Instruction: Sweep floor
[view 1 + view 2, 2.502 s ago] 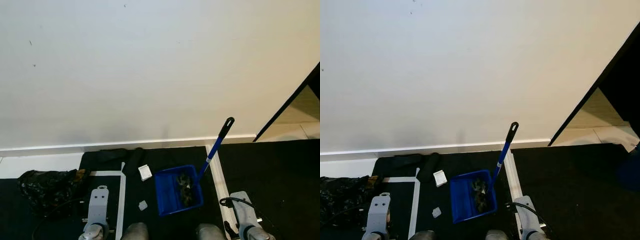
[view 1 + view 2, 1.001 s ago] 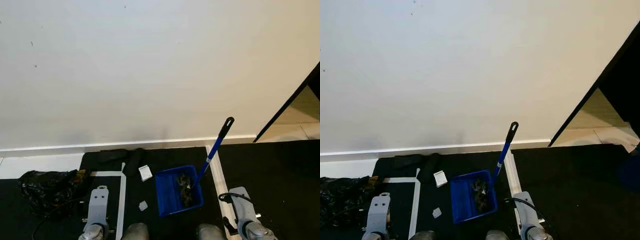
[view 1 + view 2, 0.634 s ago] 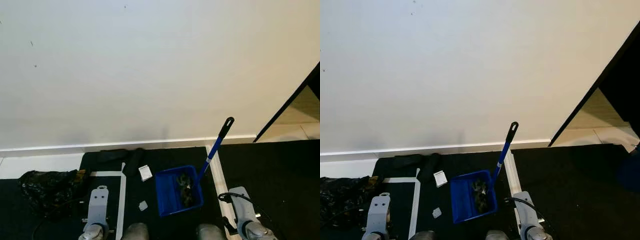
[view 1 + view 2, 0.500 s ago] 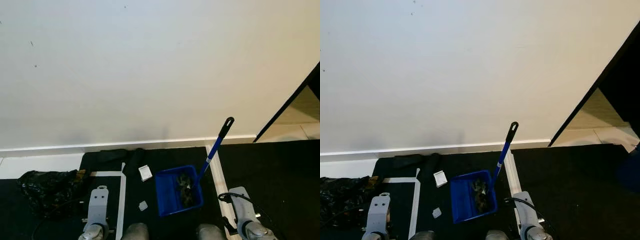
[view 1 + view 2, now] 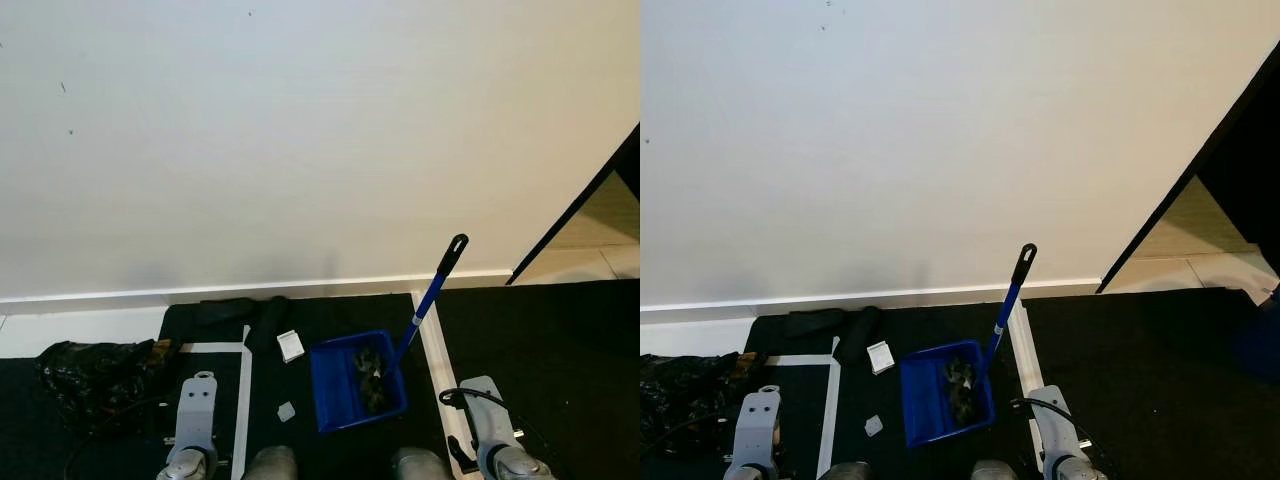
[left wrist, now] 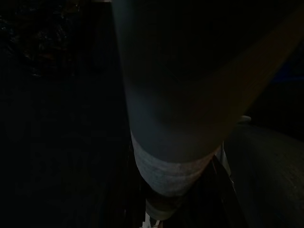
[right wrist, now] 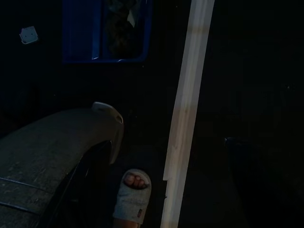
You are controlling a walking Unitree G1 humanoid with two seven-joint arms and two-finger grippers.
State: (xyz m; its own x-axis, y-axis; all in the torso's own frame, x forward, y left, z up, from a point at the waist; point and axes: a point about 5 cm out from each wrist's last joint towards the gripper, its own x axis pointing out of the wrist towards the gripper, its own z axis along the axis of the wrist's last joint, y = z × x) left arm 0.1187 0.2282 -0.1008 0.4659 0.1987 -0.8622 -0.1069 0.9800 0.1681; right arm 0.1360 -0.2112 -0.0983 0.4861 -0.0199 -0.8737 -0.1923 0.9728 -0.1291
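White wall (image 5: 300,140) ahead, black floor mat (image 5: 560,340) at its base. Blue dustpan (image 5: 355,385) on the mat, debris inside, its handle (image 5: 432,290) tilted up toward the wall, nothing gripping it. Black bag (image 5: 95,375) at left. Paper scraps (image 5: 289,344) beside the dustpan. Both arms idle; finger state can't be determined.

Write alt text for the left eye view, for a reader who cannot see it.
A blue dustpan holding dark debris stands on black floor below a white wall, its long handle slanting up. Two paper scraps lie beside it, near white tape lines.
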